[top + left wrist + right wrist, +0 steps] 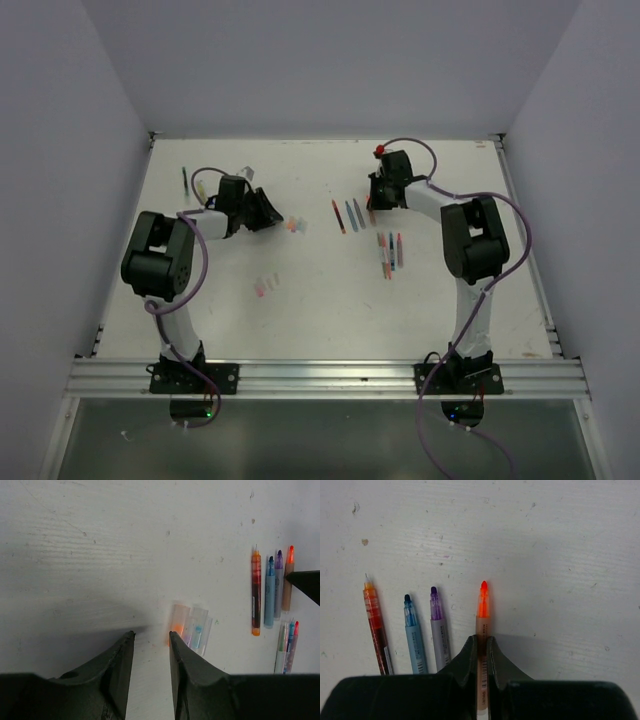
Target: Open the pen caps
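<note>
I record a white, scuffed counter (pixel 330 310). On it, in a row and uncapped: red pen (pixel 375 625), blue pen (pixel 412 635), purple pen (pixel 439 630), orange pen (pixel 483 607). Three clear caps (pixel 196 627) lie apart.

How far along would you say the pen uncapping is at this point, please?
Done: the row of pens shows bare tips, and loose pen caps lie by the open left gripper. In hand: the right gripper is shut on the orange pen, its tip already bare. Left: the second pen cluster beside the right arm; whether those are capped is too small to tell.
</note>
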Controlling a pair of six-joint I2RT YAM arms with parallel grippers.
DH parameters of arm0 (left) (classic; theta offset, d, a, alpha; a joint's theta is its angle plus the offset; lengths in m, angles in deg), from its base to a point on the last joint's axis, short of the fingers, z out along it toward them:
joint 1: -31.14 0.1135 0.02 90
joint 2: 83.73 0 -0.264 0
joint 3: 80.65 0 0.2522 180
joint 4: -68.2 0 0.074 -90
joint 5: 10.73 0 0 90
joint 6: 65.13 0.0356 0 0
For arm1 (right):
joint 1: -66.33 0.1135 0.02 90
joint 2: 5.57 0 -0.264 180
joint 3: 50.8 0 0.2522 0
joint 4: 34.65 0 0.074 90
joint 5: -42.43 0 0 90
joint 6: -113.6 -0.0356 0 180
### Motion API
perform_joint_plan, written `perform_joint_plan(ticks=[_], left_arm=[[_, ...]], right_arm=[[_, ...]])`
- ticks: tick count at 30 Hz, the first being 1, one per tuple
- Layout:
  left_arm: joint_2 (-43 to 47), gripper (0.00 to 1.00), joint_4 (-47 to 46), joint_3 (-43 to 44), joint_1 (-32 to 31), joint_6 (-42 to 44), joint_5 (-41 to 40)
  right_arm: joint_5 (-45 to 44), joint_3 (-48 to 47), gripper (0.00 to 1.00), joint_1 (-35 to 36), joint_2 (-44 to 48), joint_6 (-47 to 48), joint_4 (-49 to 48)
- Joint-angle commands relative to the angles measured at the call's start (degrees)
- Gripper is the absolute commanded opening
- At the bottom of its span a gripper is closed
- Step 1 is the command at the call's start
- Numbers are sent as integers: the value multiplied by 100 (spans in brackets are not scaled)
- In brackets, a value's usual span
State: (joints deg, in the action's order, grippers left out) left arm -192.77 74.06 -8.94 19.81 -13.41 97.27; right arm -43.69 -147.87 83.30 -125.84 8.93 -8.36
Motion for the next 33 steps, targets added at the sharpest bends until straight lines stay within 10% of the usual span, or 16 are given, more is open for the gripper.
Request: perform_joint_plan(ticks=[1,33], left_arm=[[-101,38,-1,172,-9,128,-51],[955,56,1545,1446,1018,374,-3215]], right_arm=[[166,-230,0,17,-102,-44,-58],[464,-142,42,43,1005,-255,-278]])
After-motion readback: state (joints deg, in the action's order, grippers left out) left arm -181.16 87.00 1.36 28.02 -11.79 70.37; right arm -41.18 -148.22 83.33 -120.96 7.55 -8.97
